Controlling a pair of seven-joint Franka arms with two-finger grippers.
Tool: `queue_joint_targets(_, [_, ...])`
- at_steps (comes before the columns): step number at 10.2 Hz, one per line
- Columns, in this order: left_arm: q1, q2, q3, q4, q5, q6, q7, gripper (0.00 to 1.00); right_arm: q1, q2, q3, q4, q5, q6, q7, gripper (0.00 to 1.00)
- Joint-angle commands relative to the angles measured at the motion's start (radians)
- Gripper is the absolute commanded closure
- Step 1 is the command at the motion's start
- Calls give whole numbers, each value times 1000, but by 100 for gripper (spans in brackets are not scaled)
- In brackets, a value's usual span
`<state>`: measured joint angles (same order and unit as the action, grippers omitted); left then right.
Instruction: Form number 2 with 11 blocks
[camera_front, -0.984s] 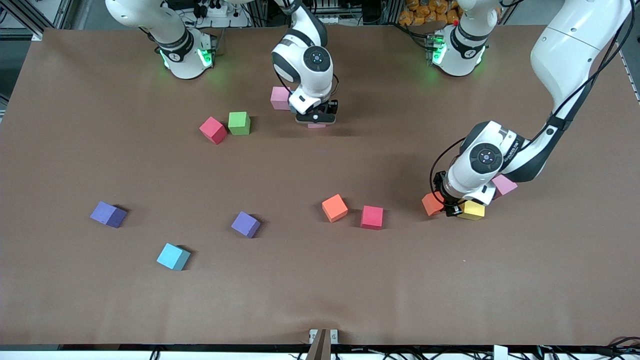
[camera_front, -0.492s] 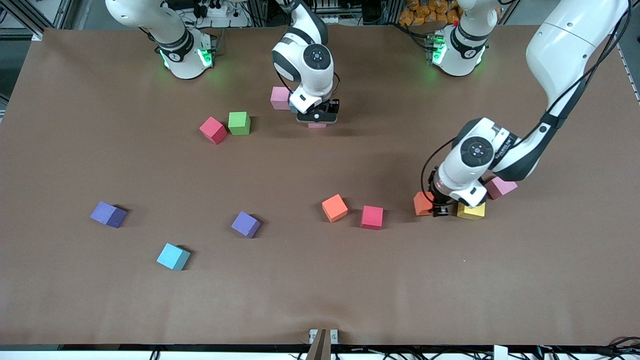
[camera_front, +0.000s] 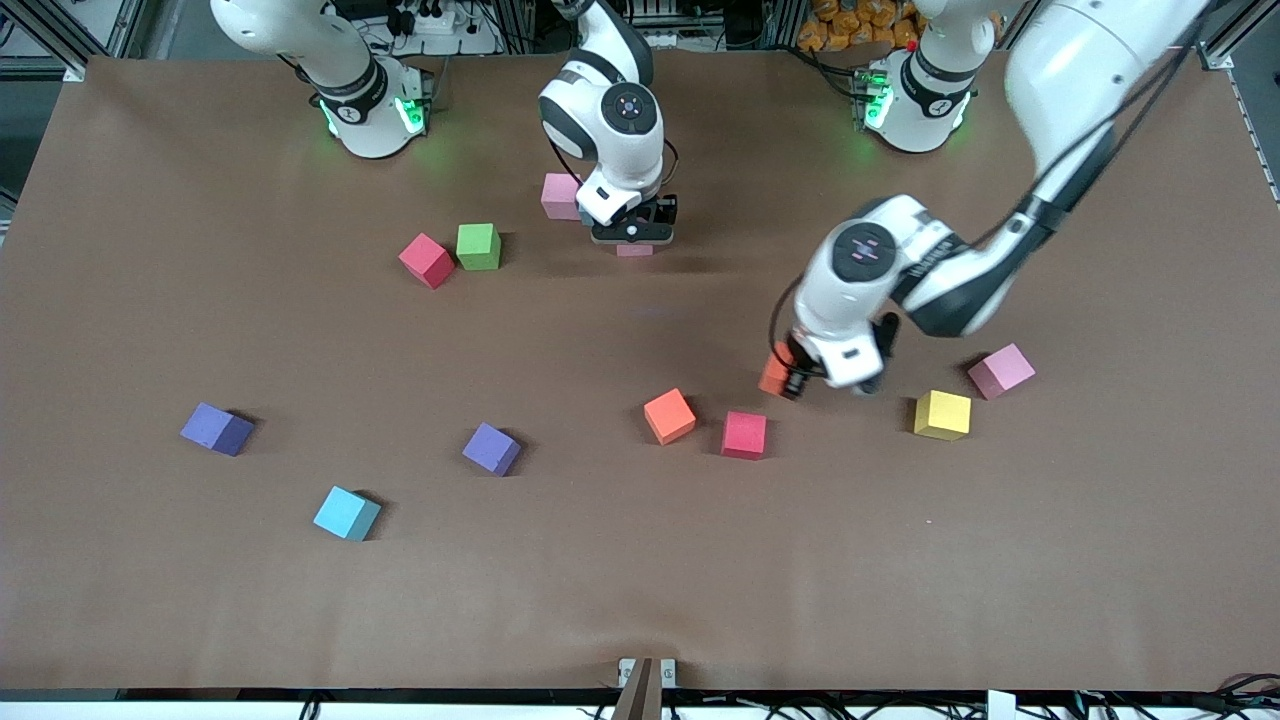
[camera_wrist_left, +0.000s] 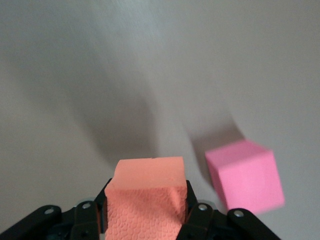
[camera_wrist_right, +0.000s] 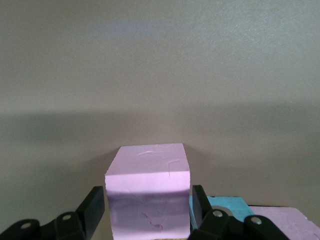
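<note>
My left gripper is shut on an orange block and holds it off the table, over the bare spot beside a red block. In the left wrist view the orange block is squeezed between the fingers, with the red block below. My right gripper stands low and open around a pink block that rests on the table. The right wrist view shows slim gaps either side of this pink block, with a cyan block and another pink block beside it.
Loose on the table lie an orange block, a yellow block, a pink block, two purple blocks, a cyan block, two red blocks and a green cube. Another pink block sits beside the right gripper.
My left gripper closed on the orange block beside the yellow one, lifted it and carried it toward the red block. The right arm has hardly moved.
</note>
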<state>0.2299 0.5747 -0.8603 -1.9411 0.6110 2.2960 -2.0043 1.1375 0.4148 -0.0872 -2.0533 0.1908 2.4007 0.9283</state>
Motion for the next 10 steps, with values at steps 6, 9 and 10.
queue_joint_targets(6, [-188, 7, 10, 62, 18, -41, 315, 100, -71, -281, 23, -161, 10, -55, -37, 21])
queue_joint_targets(9, [-265, 31, 15, 88, 21, -41, 414, 100, -203, -460, 21, -208, 9, -186, -133, 20])
queue_joint_targets(10, [-297, 33, 27, 86, 23, -43, 470, 100, -284, -490, 21, -202, 7, -231, -184, 20])
